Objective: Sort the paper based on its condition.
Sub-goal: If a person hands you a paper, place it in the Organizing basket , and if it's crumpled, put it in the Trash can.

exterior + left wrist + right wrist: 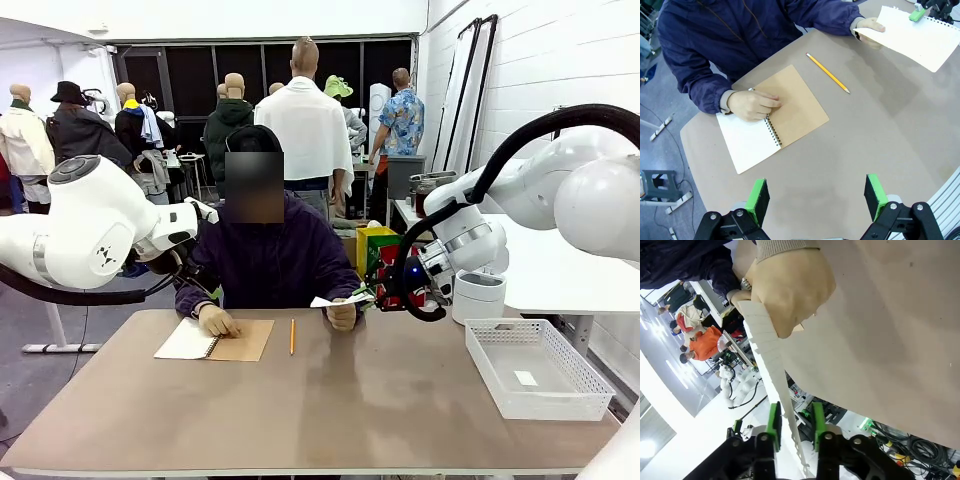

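Sheet of thin white loose paper (pixel 765 345) held in person's hand (pixel 790 285), lifted off far side of brown table (pixel 880 140). Probably very light, floppy, easy to tear; pinch gently at free edge. Right gripper (pixel 796 412): green pads straddle that edge, small gaps visible, not pinching yet. Left gripper (pixel 816 195) spread, empty.

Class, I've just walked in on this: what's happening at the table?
A person holds out a sheet of paper to the right pincer, whose pads sit either side of its edge, not yet clamped. The person's other hand rests on a notebook. The left pincer hangs open over the table. A white basket waits nearby.
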### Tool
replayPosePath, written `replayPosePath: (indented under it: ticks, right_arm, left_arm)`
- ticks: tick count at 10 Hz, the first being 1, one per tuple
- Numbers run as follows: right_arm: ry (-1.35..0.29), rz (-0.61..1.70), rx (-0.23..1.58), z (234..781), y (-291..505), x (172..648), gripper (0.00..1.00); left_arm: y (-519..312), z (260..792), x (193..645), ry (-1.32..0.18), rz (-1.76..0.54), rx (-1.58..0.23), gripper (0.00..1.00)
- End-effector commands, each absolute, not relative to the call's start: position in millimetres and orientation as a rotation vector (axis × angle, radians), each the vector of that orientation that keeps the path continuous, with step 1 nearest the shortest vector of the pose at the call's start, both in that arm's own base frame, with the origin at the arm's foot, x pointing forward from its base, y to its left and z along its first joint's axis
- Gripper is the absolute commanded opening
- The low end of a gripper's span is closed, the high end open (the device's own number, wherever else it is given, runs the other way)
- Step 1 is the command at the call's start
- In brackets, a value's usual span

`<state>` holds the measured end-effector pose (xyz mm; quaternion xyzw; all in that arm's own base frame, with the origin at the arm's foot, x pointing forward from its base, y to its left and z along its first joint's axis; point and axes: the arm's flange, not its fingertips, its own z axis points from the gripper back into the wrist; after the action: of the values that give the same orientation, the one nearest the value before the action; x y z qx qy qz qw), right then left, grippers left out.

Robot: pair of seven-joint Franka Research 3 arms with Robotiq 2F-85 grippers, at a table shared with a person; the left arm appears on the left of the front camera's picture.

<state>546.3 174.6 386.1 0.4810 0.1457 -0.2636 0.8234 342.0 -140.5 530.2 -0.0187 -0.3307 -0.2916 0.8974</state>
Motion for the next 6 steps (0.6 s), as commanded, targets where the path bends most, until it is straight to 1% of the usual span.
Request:
replayPosePath:
  ticks: [1,6]
  right_arm:
    - [0.319,-0.57,1.027,389.3,177.2,552.5,0.0]
    - [0.295,-0.496,1.022,400.5,176.7,545.7,0.0]
  left_arm:
    - [-139.5,529.8,342.5,-0.684,-0.603,-0.037,1.0]
    - [-139.5,529.8,342.5,-0.684,-0.603,-0.037,1.0]
